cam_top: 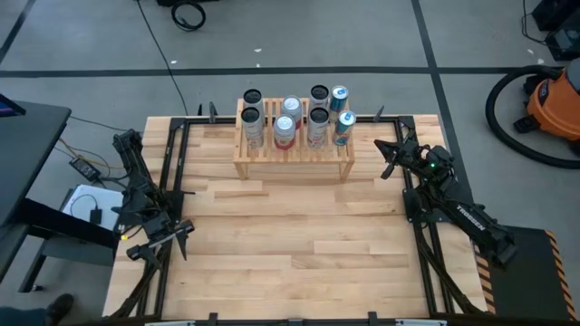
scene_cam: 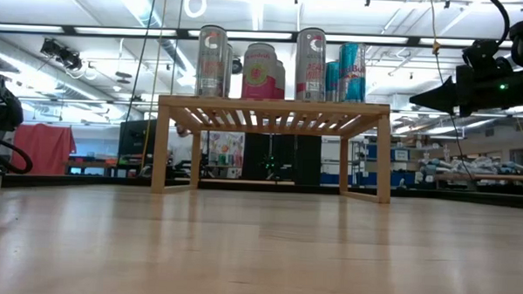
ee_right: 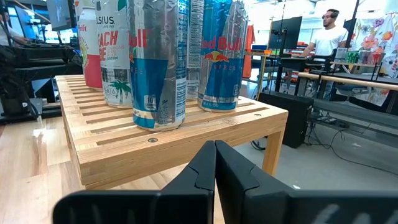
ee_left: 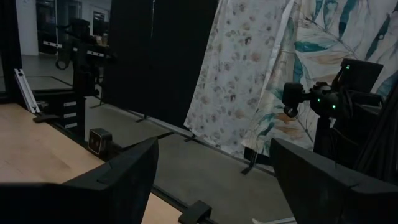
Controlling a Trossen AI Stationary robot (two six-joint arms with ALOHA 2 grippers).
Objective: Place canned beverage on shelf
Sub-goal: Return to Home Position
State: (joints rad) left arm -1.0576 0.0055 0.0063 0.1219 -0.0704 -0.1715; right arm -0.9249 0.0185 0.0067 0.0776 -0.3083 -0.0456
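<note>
Wood table (cam_top: 299,235) | shelf (cam_top: 294,165), axis 9–3, lay at 9 o'clock of nearer right gripper (cam_top: 388,161), which I saw clenched empty | left gripper (cam_top: 179,237) released.

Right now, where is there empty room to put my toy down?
The wide bare table in front of the shelf, between the left gripper and the right gripper, is free. The shelf's front slats are bare too. Behind them the cans stand crowded, and the right gripper sits close beside the shelf's end.
</note>
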